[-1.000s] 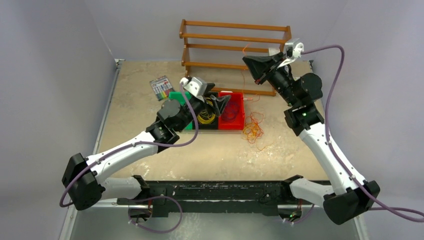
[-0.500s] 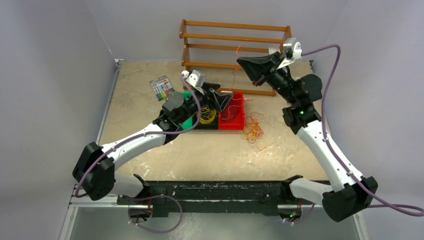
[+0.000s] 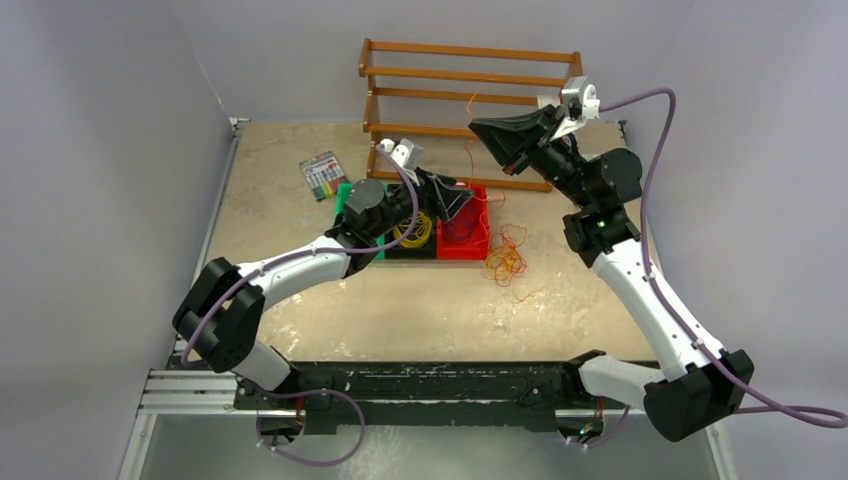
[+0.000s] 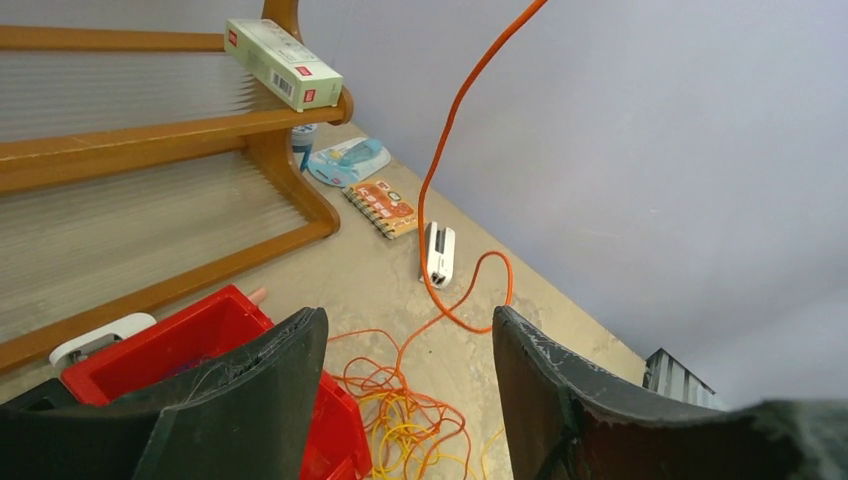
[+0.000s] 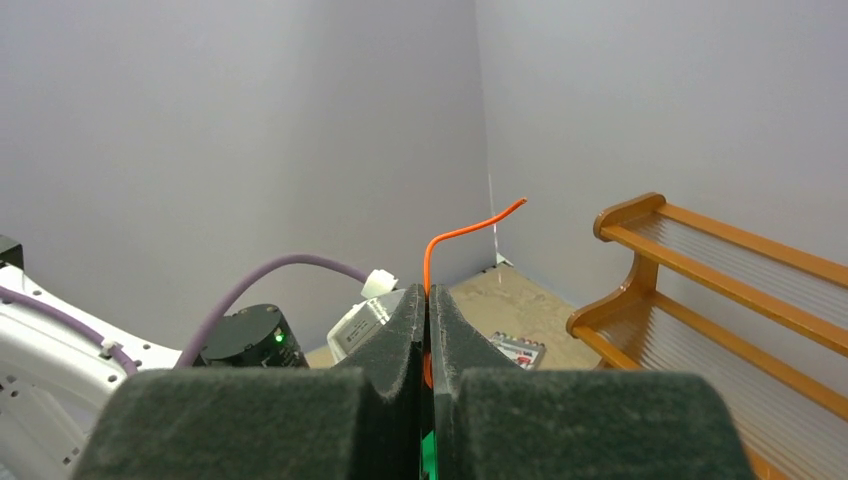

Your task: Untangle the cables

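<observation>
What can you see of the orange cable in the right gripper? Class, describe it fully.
The orange cable is one thin, smooth, flexible strand. The shut right gripper pinches it near one end; a short bent tip sticks out past the fingers. Below, it hangs through the air down to the table, curls into a loop and joins the orange and yellow tangle beside the red bin.

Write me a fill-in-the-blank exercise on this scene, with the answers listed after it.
1. The right tool is shut on one ____ cable.
2. The left tool, above the red bin, stands ____.
3. The black bin holds coiled ____ cables.
Missing words: orange; open; yellow.
</observation>
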Robot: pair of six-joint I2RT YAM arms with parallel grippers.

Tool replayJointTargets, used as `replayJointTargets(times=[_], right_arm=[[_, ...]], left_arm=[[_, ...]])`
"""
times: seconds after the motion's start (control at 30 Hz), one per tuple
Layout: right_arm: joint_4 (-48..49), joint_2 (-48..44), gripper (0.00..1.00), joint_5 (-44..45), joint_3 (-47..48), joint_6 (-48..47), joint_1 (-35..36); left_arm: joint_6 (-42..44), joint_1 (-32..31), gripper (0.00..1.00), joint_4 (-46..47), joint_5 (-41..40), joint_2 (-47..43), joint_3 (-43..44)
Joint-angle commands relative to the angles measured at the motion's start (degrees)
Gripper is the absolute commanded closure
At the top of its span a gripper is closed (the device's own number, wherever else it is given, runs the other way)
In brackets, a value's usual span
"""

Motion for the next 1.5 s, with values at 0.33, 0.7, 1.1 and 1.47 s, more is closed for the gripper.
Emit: replayJointTargets(times=[0.33, 0.7, 1.1, 1.47], right_arm=[[4.01, -1.45, 1.0, -2.85, -0.31, 0.71, 0.06], [3.93, -1.59, 1.0, -2.66, -0.49, 0.79, 0.06], [2.09, -1.4, 0.87, 2.07, -2.08, -1.53, 0.06], [4.73, 5.87, 0.77, -1.28, -1.47, -0.58, 0.26]], left_arm=[[-3.14, 0.68, 0.69, 6.29, 5.41, 2.56, 5.15], [-4.99, 1.06, 0.92, 7.22, 7.37, 5.19, 5.79], [3.89, 1.87, 1.0, -15.29, -13.31, -4.01, 6.6], [12.41, 2.45, 1.0, -33.95, -34.11, -17.97, 5.4]])
